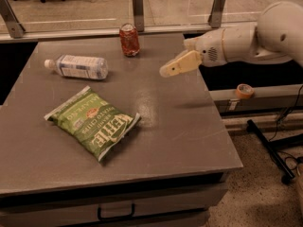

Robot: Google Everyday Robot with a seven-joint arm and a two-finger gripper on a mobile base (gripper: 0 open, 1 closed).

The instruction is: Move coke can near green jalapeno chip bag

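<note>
The coke can [129, 39], red with a silver top, stands upright at the far edge of the grey table [184, 126]. The green jalapeno chip bag [92, 122] lies flat at the table's front left, well apart from the can. My gripper [169, 69], beige on a white arm coming in from the right, hovers above the table's far right part. It is to the right of the can, a little nearer the front, and holds nothing that I can see.
A clear plastic water bottle [78, 66] lies on its side left of the can. A glass railing with metal posts [138, 6] runs behind the table. An orange tape roll [244, 90] sits on a ledge to the right. A drawer handle [116, 213] shows below.
</note>
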